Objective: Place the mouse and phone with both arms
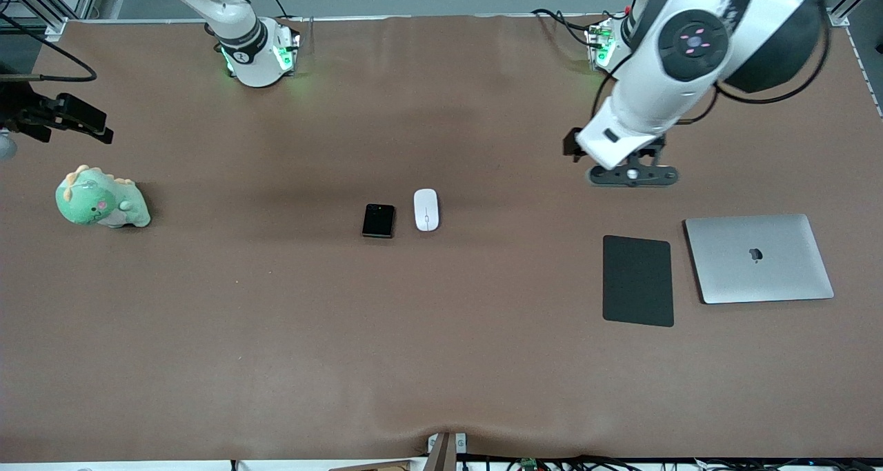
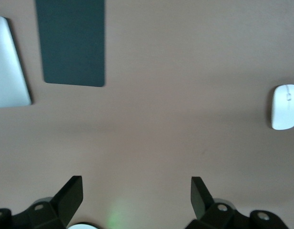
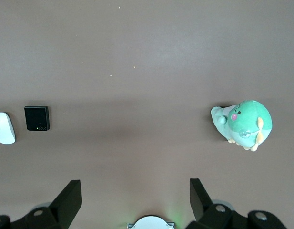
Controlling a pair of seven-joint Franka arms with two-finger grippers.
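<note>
The mouse (image 1: 426,209) and the phone (image 1: 379,221) lie flat on the brown table (image 1: 276,333), side by side near its middle with a narrow gap between them; the mouse is on the side toward the left arm's end, the phone on the side toward the right arm's end; neither item is touched by a gripper. The left gripper (image 1: 632,174) hangs over bare table toward the left arm's end, above a spot farther from the front camera than the black pad (image 1: 638,280); its fingers (image 2: 70,193) stand wide apart with nothing between them. The right gripper (image 1: 69,121) hangs at the right arm's end of the table, above a spot farther from the front camera than the green plush dinosaur (image 1: 101,198); its fingers (image 3: 68,198) are likewise spread wide and hold nothing. A closed silver laptop (image 1: 759,258) lies just beside the black pad, at the left arm's end; the two do not touch.
</note>
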